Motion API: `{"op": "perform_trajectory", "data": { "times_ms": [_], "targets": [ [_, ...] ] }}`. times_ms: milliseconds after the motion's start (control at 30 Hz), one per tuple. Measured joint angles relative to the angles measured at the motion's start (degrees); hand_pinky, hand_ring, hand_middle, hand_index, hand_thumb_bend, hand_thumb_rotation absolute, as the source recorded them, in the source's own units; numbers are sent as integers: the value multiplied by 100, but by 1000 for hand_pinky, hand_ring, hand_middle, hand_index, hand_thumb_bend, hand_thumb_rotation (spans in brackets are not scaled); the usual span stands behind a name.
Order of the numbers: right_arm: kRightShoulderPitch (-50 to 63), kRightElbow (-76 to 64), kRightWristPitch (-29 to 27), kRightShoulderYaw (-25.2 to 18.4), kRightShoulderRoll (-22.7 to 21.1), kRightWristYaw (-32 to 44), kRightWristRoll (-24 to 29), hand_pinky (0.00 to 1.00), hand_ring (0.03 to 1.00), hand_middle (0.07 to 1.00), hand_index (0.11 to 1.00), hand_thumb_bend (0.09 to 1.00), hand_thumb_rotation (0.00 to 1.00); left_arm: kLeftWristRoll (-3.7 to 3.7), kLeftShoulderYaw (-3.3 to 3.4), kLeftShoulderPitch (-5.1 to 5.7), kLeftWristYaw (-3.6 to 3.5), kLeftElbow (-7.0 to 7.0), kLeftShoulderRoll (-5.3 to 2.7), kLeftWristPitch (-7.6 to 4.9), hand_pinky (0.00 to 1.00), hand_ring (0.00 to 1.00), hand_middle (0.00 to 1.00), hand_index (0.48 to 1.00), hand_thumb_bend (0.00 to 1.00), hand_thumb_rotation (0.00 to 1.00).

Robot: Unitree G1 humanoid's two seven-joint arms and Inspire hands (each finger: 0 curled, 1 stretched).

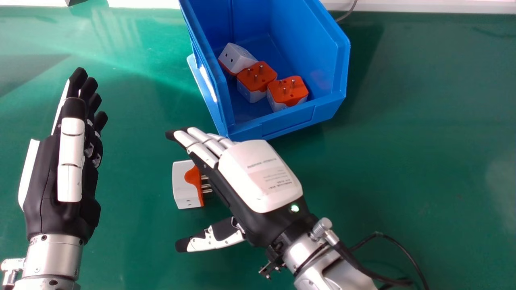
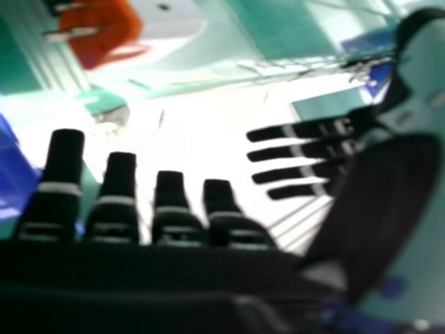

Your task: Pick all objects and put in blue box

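Left hand – fingers straight, holding nothing. Right hand – fingers extended, thumb spread wide, nothing gripped; white-orange adapter on table beside its palm, contact unclear. Beyond, blue box holds three adapters.

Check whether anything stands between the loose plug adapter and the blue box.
Yes: the extended fingers of the right hand lie between the adapter and the box, whose front wall also stands in the way. Nothing else visible does.

Green tabletop, white strip behind it, grey cable
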Motion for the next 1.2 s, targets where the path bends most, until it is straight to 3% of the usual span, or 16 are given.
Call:
{"op": "perform_trajectory", "data": {
  "times_ms": [200, 467, 733, 967, 1200],
  "targets": [
    [-279, 421, 42, 86, 11, -77, 10, 630, 770, 823, 814, 685, 238, 0, -1, -36, 15, -30, 4, 102, 1000, 991, 979, 962, 645, 913],
    [-538, 861, 210, 156, 142, -62, 91, 628, 761, 811, 801, 699, 220, -9, -31, -153, 14, -28, 0, 110, 1000, 978, 964, 944, 640, 888],
    [-838, 1216, 406, 193, 320, -58, 248, 616, 741, 789, 783, 726, 180, -11, -38, -160, 0, -31, 2, 125, 984, 962, 951, 933, 649, 863],
    [-996, 1430, 429, 218, 334, -74, 258, 606, 731, 780, 777, 737, 172, -13, -39, -183, 13, -69, 2, 237, 979, 958, 949, 928, 653, 852],
    [-1241, 1689, 435, 215, 406, -152, 354, 599, 723, 771, 766, 742, 168, -14, -30, -209, -35, -68, 18, 238, 988, 962, 952, 931, 663, 848]
  ]
}}
